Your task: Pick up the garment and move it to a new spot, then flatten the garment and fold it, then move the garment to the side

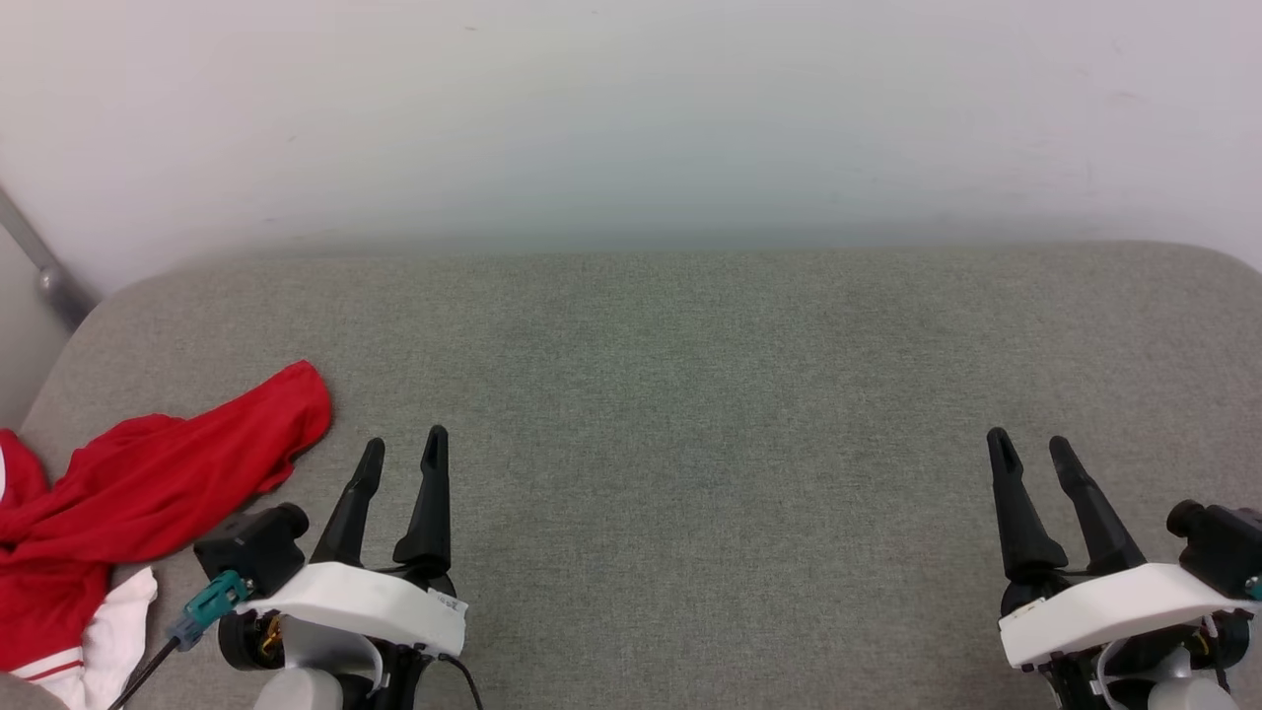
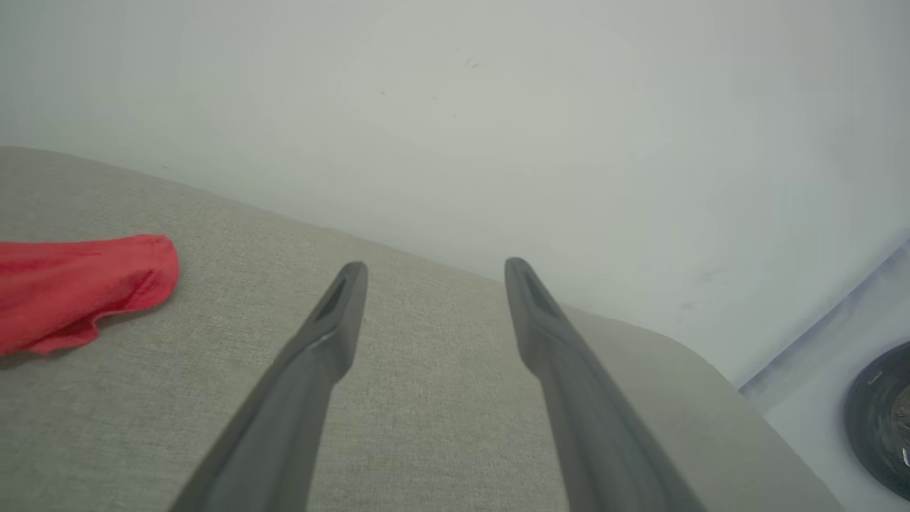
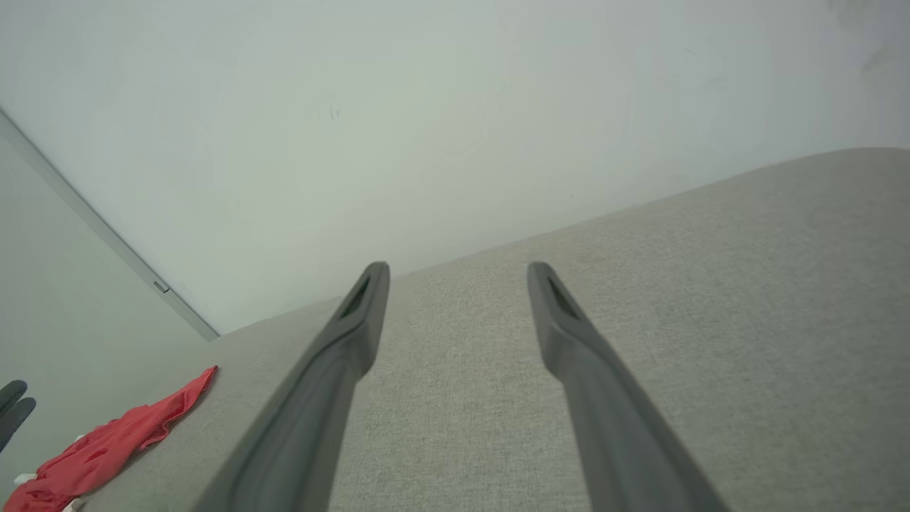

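The garment (image 1: 118, 493) lies crumpled at the near left corner of the grey padded table (image 1: 690, 394), red with a white striped sleeve at the bottom edge of the head view. Part of it runs off that view's left side. My left gripper (image 1: 404, 449) stands open just to its right, fingers apart and nothing between them; a red lobe of the garment (image 2: 78, 288) lies left of the left gripper (image 2: 434, 274). My right gripper (image 1: 1030, 444) is open at the table's near right, far from the garment (image 3: 114, 444), with empty jaws in the right wrist view (image 3: 458, 274).
A pale wall (image 1: 631, 118) runs behind the table's far edge. A grey metal bar (image 1: 39, 266) slants down at the far left. A dark round object (image 2: 881, 419) sits on the floor beyond the table's rounded corner.
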Motion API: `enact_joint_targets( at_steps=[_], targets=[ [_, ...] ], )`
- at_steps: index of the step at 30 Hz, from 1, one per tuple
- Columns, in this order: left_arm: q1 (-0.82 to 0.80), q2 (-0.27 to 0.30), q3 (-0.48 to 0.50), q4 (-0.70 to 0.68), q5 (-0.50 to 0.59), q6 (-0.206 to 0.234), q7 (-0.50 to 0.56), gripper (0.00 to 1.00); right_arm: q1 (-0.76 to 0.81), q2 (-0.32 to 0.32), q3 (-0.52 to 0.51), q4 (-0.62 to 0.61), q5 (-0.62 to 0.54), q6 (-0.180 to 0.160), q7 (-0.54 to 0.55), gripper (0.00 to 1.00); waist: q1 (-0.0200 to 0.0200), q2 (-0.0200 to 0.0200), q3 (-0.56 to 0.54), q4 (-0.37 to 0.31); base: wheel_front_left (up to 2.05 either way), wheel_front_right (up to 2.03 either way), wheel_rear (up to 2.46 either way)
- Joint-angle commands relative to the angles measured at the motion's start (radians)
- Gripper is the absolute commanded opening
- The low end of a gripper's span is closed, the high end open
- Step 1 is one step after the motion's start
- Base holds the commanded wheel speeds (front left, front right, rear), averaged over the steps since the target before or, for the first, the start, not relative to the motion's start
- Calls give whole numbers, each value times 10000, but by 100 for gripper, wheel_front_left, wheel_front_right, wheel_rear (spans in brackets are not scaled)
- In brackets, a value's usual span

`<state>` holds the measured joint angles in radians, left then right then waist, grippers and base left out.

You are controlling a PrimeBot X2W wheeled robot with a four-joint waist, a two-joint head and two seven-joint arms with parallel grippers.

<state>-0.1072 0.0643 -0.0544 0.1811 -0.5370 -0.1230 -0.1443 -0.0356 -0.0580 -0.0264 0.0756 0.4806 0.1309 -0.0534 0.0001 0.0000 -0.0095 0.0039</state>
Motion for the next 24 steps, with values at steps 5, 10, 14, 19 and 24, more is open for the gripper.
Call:
enact_joint_targets(
  at_steps=[5, 10, 14, 19, 24],
  targets=[
    [-231, 134, -143, -68, 911, 125, -200, 100, 69, 41, -74, -305, -821, -2, 95, 100, 0, 0, -26, 30, 0, 0, 0],
    [-231, 209, -262, -13, 1547, 215, -316, 100, 112, 60, -195, -429, -1453, -2, 222, 100, 0, 0, -47, 41, 0, 0, 0],
    [-235, 274, -345, 42, 1963, 272, -408, 100, 189, 68, -232, -528, -1998, -2, 260, 100, 0, 0, -48, 52, 0, 0, 0],
    [-255, 337, -440, 147, 2445, 353, -527, 100, 250, 75, -272, -617, -2532, -2, 280, 100, 0, 0, -62, 64, 0, 0, 0],
    [-287, 385, -507, 285, 2868, 398, -642, 100, 313, 80, -313, -624, -2844, -2, 292, 100, 0, 0, -91, 83, 0, 0, 0]
  ],
)
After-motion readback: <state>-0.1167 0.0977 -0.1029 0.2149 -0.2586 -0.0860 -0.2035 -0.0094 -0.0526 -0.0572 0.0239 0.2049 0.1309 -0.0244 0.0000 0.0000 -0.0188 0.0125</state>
